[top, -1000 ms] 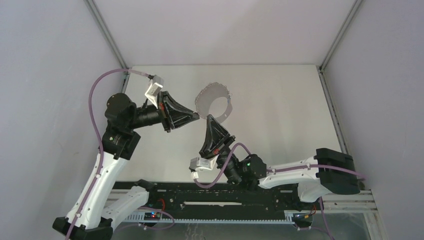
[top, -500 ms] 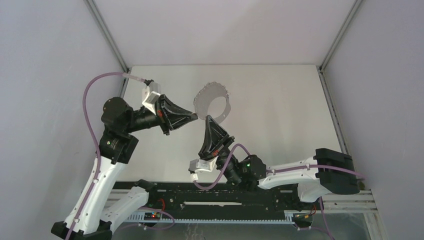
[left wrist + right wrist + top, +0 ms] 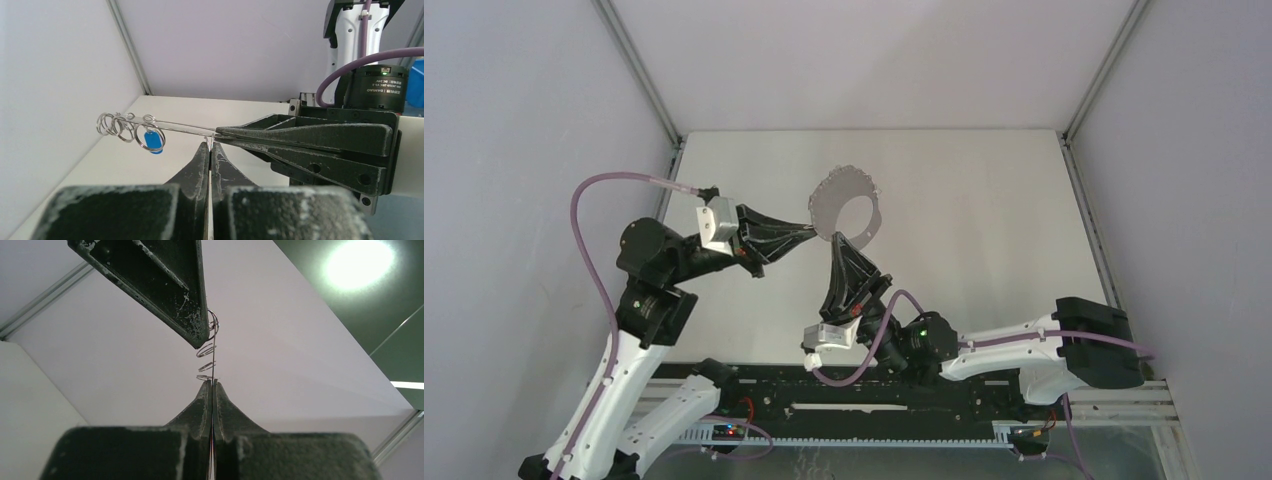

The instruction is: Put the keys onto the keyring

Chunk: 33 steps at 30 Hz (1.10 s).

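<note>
left gripper (image 3: 812, 231) clenches a small wire ring at the keyring's edge and right gripper (image 3: 839, 238) clenches the keyring (image 3: 852, 171) aloft. the blue key (image 3: 151, 140) already hangs on it; the red key is unseen, likely still to thread.

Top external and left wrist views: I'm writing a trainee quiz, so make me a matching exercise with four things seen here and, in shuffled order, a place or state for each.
Things
1. large thin grey metal keyring
2. small blue-headed key
3. left claw
4. right claw

Places or states
A. shut on a small wire ring at the keyring's edge, reaching in from the left side
B. hanging off the keyring's rim
C. held in the air, pinched by the right claw
D. shut on the keyring, reaching up from the near side

Pairs: 1-C, 2-B, 3-A, 4-D
</note>
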### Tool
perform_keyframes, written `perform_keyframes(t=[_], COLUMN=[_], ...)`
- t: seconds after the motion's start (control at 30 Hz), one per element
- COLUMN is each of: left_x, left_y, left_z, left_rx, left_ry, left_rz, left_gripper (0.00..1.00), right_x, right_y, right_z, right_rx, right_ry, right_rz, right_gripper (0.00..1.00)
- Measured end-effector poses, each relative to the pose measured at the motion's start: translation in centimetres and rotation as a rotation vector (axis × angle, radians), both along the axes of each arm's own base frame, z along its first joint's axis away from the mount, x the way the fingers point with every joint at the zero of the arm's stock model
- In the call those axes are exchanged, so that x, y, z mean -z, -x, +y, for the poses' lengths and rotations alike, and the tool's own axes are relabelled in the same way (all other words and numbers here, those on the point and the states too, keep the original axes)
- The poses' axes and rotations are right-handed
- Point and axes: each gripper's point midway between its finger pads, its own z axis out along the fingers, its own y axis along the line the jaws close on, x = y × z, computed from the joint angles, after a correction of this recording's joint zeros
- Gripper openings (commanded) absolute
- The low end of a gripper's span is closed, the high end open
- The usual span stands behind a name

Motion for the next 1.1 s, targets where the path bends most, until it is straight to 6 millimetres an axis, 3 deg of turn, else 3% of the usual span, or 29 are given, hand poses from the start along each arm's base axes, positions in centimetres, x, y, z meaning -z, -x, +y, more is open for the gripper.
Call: perform_keyframes(t=[0.43,0.7,1.1], left_x=[0.8,0.4,0.1], left_y=[-1.3,-1.0,-1.6], left_z=[0.1,0.3,-0.4], left_rx=[-0.081,-0.085,-0.063], left_ry=[-0.028,-0.014,0.037], left_rz=[-0.025,-0.027,0.088], left_gripper=[0.0,0.0,0.0], right_x=[0.3,0.2,0.3], right_y=[-0.2,0.0,-0.1], right_z=[0.0,0.3,0.1], right_rx=[0.019,-0.001,-0.105], right_ry=[0.022,0.02,-0.086], right_rz=[0.003,-0.005,0.127], right_gripper=[0.0,0.0,0.0])
